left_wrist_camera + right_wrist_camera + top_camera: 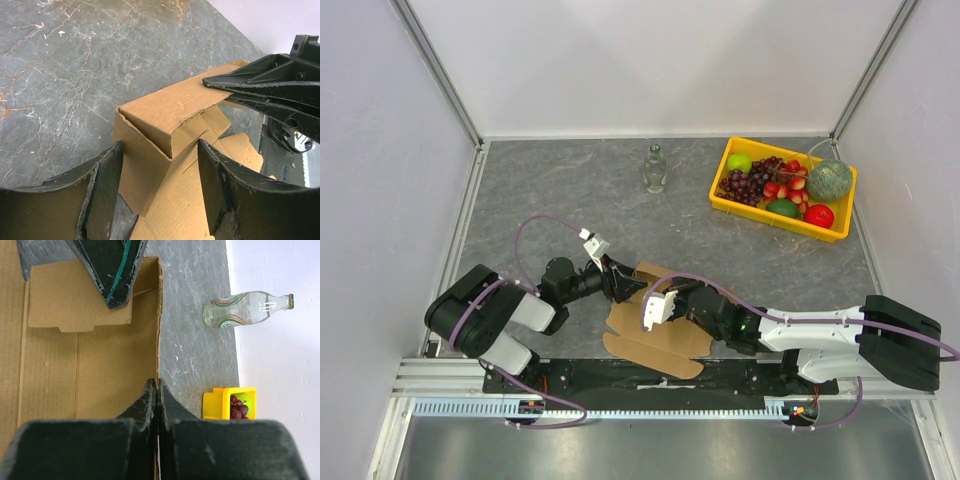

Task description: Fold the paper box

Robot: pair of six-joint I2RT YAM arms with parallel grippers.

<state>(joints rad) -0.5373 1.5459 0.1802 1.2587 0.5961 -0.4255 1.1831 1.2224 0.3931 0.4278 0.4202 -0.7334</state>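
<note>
the partly folded paper box (655, 335) lies at lower centre of the top view on the grey table (570, 190), one raised wall clamped between the closed right gripper (157, 386) fingers, with the left gripper (160, 149) fingers apart either side of a raised corner.

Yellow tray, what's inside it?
Fruit fills the yellow tray: dark grapes, a green apple, a round melon, a red fruit and small red pieces. The fruit covers the tray's floor, so anything beneath is hidden.

Left arm (535, 308): jaws apart; right arm (810, 330): jaws clamped (wrists close).
</note>
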